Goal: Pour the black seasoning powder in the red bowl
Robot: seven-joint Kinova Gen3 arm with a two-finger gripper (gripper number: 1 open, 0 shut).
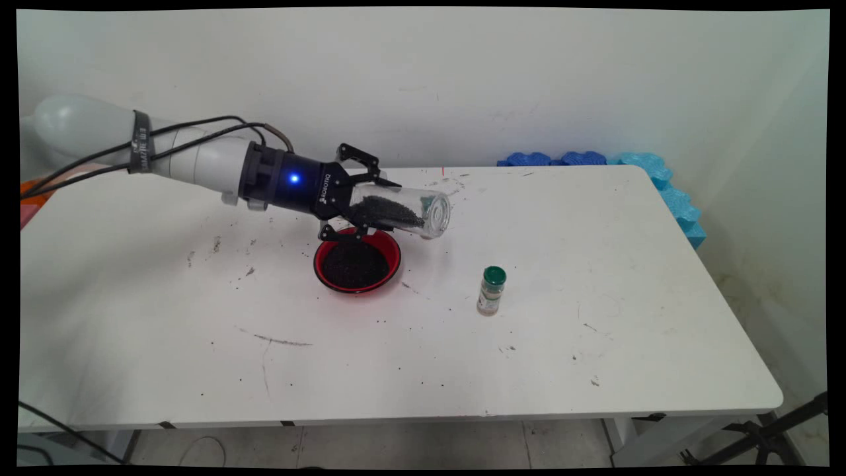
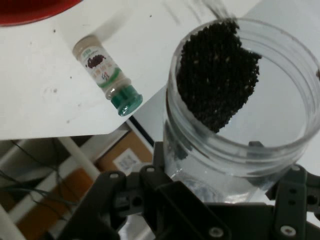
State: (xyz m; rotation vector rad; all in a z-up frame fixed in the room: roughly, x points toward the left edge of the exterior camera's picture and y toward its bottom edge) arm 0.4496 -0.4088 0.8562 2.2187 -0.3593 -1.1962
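Note:
My gripper (image 1: 365, 197) is shut on a clear jar (image 1: 403, 210), held nearly on its side above the table with its closed bottom pointing right. Black grains (image 1: 383, 211) lie along the jar's lower wall. In the hand view the clear jar (image 2: 240, 110) fills the right half, with the black grains (image 2: 217, 75) heaped against one side. A red bowl (image 1: 357, 260) holding black grains sits on the table just below the gripper and jar. A sliver of the red bowl (image 2: 35, 11) shows at the hand view's top left.
A small spice bottle with a green cap (image 1: 491, 291) stands upright right of the bowl; the spice bottle (image 2: 107, 75) also shows in the hand view. Blue foam pieces (image 1: 595, 160) lie along the table's far right edge. Loose grains dot the white table (image 1: 462, 357).

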